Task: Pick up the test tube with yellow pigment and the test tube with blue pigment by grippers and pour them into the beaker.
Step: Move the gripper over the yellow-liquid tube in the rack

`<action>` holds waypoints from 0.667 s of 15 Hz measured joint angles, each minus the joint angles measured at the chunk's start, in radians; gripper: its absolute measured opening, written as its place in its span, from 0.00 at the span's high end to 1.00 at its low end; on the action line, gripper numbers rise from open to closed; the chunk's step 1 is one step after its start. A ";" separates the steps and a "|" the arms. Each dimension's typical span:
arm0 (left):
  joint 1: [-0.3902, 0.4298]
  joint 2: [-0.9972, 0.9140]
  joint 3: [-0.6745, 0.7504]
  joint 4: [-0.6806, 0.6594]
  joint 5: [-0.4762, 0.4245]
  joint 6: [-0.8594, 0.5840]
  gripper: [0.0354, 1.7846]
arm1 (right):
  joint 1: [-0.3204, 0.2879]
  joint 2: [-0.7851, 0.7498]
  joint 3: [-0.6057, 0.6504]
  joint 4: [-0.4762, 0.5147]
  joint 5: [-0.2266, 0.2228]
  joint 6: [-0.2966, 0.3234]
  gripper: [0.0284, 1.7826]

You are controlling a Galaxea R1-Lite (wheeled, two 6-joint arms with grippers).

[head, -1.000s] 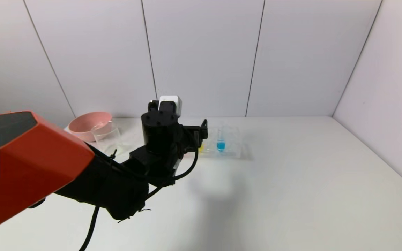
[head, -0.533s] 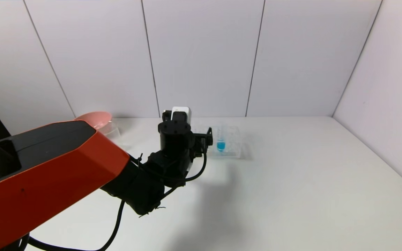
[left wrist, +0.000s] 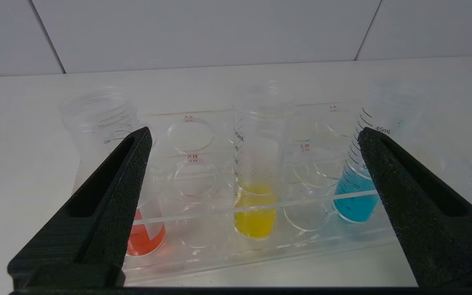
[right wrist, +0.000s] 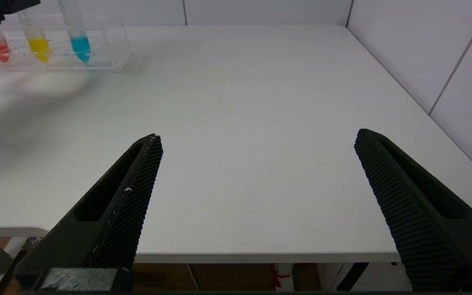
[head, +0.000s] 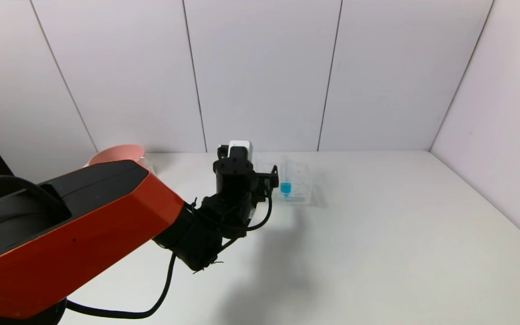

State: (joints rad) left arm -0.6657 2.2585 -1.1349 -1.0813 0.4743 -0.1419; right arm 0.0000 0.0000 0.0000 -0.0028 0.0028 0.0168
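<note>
Rack (left wrist: pixel 203 250) on counter (right wrist: pixel 240 102) holds red-orange tube (left wrist: pixel 146 235), test tube with yellow pigment (left wrist: pixel 255 205), test tube with blue pigment (left wrist: pixel 357 192); left gripper (left wrist: pixel 252 139) jaws spread, right gripper (right wrist: pixel 256 143) jaws spread.

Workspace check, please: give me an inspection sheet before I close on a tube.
Surface: white table, dry where visible.
Job's things: test tube with yellow pigment and test tube with blue pigment stand upright in the clear rack; beaker hidden behind the left arm in the head view.
Clutter: test tube with red-orange liquid in the same rack; pink bowl at the table's far left.
Grippers: left gripper open, fingers to either side of the yellow tube, not touching it. Right gripper open, empty, near the table's front edge.
Cables: black cable loops along the left arm, off the rack.
Surroundings: white panelled walls; brown floor and a few items below the table's edge.
</note>
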 joint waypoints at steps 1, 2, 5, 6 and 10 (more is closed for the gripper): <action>0.002 0.007 -0.004 0.002 -0.001 0.000 0.01 | 0.000 0.000 0.000 0.000 0.000 0.000 0.04; 0.003 0.013 -0.009 0.003 -0.001 0.000 0.01 | 0.000 0.000 0.000 0.000 0.000 0.000 0.04; 0.006 0.029 -0.016 0.008 -0.001 0.001 0.01 | 0.000 0.000 0.000 0.000 0.000 0.000 0.04; 0.008 0.033 -0.018 0.009 -0.001 0.001 0.02 | 0.000 0.000 0.000 0.000 0.000 0.000 0.04; 0.012 0.042 -0.024 0.010 0.003 0.002 0.19 | 0.000 0.000 0.000 0.000 0.000 0.000 0.04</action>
State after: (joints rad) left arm -0.6536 2.3004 -1.1589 -1.0709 0.4770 -0.1398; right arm 0.0000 0.0000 0.0000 -0.0028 0.0028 0.0168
